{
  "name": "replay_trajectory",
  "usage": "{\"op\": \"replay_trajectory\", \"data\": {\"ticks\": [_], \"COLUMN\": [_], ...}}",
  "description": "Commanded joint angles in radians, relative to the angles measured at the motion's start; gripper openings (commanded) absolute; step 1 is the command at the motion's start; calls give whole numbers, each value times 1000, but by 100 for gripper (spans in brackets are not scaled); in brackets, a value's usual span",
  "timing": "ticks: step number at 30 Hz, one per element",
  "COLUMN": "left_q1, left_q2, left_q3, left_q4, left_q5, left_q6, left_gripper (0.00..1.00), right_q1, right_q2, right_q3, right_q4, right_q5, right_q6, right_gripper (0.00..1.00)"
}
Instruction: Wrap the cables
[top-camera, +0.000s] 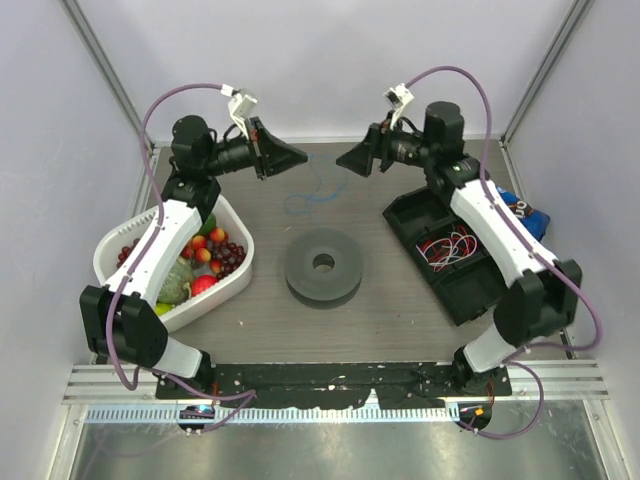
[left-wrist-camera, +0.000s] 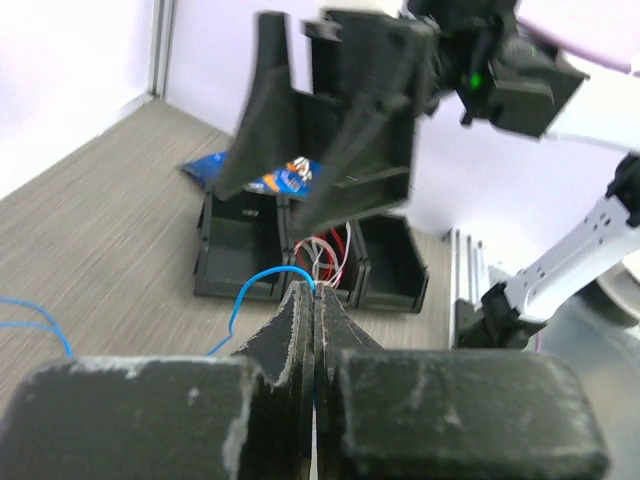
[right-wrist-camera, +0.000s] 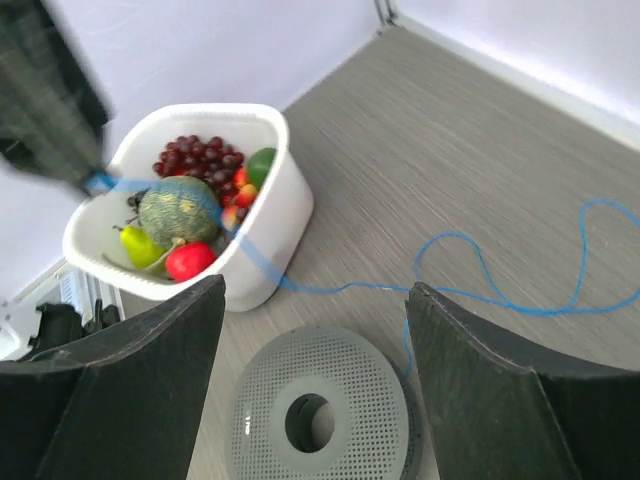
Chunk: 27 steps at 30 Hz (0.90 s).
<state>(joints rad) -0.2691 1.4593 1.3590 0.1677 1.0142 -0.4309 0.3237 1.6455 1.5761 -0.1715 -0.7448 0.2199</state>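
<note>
Left gripper (left-wrist-camera: 312, 292) fingers are pressed tight together, pinching the thin blue cable (left-wrist-camera: 260, 273). Its loose part lies in squiggles on the table (top-camera: 380, 320), at the back between both arms. Right gripper (right-wrist-camera: 315, 290) is wide open and holds nothing. Nearby sit a grey ring (top-camera: 323, 265), a white fruit basket (right-wrist-camera: 278, 225) and black bins (top-camera: 470, 290). From the left wrist camera, that open gripper hides part of the bins.

Both arms raised, facing inward, left gripper (left-wrist-camera: 311, 300) pinched on blue cable (left-wrist-camera: 262, 277), right gripper (right-wrist-camera: 315, 290) spread wide
</note>
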Motion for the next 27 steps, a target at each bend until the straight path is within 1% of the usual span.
{"op": "replay_trajectory", "data": {"ticks": [1,6,8,10,13,16,18,22,25,27], "left_q1": [2,4,2,2,1,-1,-2,-4,-4,-7], "left_q2": [-1,-7,-19,-39,-62,-86,-96,-120,-140,-149], "left_q3": [3,-23,-37,-49,-61,-80,-89,-109,-129,-144], "left_q4": [318,487,498,492,481,478,478,480,486,487], "left_q5": [-9,-43,-68,-78,-86,-89,-89,-98,-103,-108], "left_q6": [-297,-511,-554,-560,-569,-575,-585,-600,-608,-606], "left_gripper": [0,0,0,0,0,0,0,0,0,0], "right_q1": [26,141,176,205,248,262,271,293,299,302], "right_q2": [-235,-311,-317,-306,-296,-276,-265,-239,-225,-217], "right_q3": [-187,-254,-263,-261,-268,-280,-278,-278,-278,-275], "right_q4": [381,405,438,463,486,530,544,564,592,599], "right_q5": [-76,40,90,102,156,195,208,254,283,286], "right_q6": [-3,-184,-215,-215,-278,-277,-293,-343,-346,-347], "right_gripper": [78,78,76,75,68,63,58,56,54,48]}}
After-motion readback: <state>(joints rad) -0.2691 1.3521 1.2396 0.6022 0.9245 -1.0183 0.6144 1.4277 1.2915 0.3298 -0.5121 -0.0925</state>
